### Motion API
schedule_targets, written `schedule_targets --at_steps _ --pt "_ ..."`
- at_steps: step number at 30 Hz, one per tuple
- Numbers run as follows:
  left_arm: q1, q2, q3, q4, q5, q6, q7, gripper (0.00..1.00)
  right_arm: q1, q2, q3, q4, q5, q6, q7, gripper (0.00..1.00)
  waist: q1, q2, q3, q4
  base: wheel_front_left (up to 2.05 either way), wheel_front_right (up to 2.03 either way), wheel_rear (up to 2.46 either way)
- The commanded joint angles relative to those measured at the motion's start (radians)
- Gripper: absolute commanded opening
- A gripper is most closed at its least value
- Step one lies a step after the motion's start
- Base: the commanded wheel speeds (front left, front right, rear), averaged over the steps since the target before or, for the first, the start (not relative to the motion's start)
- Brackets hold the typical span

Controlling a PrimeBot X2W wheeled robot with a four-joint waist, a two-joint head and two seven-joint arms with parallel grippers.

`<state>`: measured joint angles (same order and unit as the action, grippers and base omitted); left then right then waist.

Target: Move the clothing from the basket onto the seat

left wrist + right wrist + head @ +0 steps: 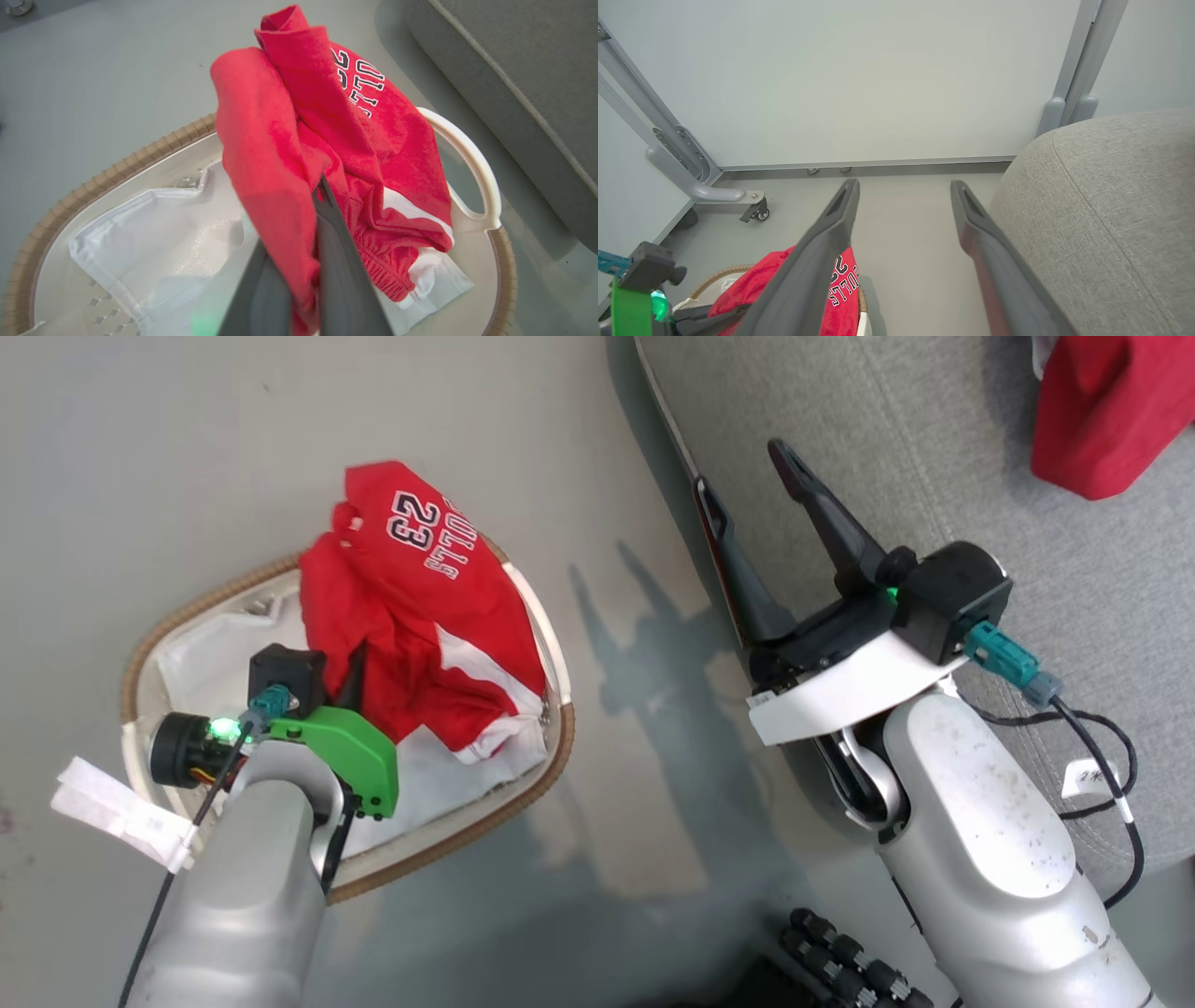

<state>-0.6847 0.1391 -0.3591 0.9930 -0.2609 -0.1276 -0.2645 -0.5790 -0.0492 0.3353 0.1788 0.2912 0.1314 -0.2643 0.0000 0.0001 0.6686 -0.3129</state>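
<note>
Head view: the left jaws reach down into the basket point(566, 737), buried in the red garment point(420, 616) printed "23". The right jaws hang spread and empty over the left edge of the seat point(934, 448); a second red garment point(1111, 411) lies at its far right.

Left wrist view: the jaws pinch a fold of the red garment, bunched above the white liner point(154, 242).

Right wrist view: jaws wide apart, seat just beside them on the right.

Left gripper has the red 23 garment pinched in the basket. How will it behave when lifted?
Probably floppy: the red 23 garment folds and drapes around the left gripper, so it should hang and trail. Likely light, being thin cloth. Its hem rests on the white liner, which might drag up too.
</note>
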Motion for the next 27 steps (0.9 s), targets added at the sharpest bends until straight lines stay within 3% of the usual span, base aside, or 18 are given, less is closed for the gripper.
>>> schedule_targets --at_steps 1,9,27 --pt "0.029 -0.004 -0.003 -0.015 -0.017 -0.004 0.000 0.00 0.025 -0.004 -0.003 0.010 -0.008 -0.001 0.000 1.00 0.0000 -0.0001 -0.110 0.049 0.00 0.00 0.00" --pt "0.138 -0.023 -0.021 -0.136 -0.014 -0.004 0.000 0.00 0.109 -0.005 -0.016 0.067 -0.033 -0.001 0.000 1.00 0.0000 -0.0001 -0.271 0.109 0.00 0.00 0.00" --pt "0.311 -0.071 0.072 -0.471 0.005 -0.004 0.000 0.00 0.288 -0.004 -0.031 0.133 -0.061 -0.001 0.000 1.00 0.0000 -0.0001 -0.541 0.211 0.00 0.00 0.00"
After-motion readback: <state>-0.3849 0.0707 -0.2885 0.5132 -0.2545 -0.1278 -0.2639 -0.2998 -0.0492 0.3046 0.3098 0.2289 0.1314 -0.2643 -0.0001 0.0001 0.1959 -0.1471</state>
